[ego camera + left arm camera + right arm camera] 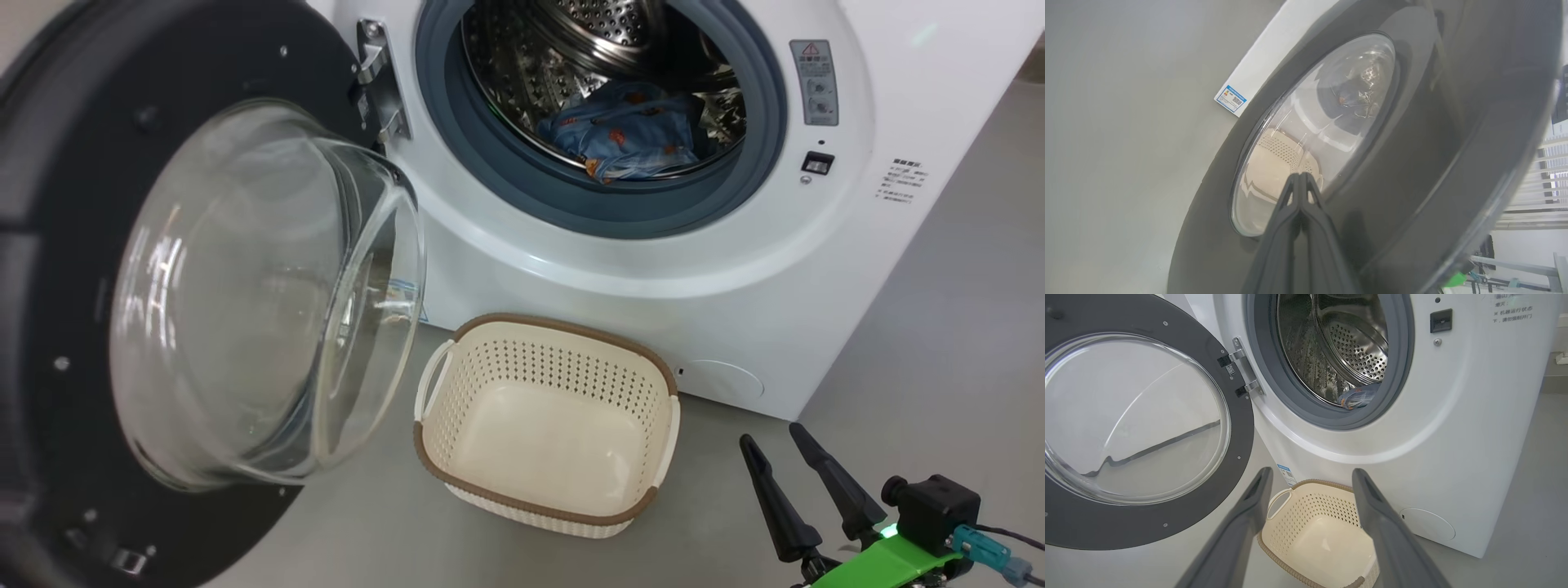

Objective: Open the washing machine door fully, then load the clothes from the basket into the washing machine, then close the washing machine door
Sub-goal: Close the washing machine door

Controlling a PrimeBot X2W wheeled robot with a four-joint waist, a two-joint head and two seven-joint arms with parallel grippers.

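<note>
Head view: clothes [629,135] loaded, basket [539,367] empty.
Left gripper [1300,176], pressed together, seemingly against the door [49,245]: push it evenly shut. Right gripper [771,434] spread.

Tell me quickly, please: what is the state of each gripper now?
Left gripper: closed, holding nothing, pointing at the washing machine door.
Right gripper: open, holding nothing.

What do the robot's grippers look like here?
The right gripper has two long, tapered black fingers on a bright green mount, beside a boxy black camera with a teal connector and dark cable. The left gripper looks dark grey.
</note>
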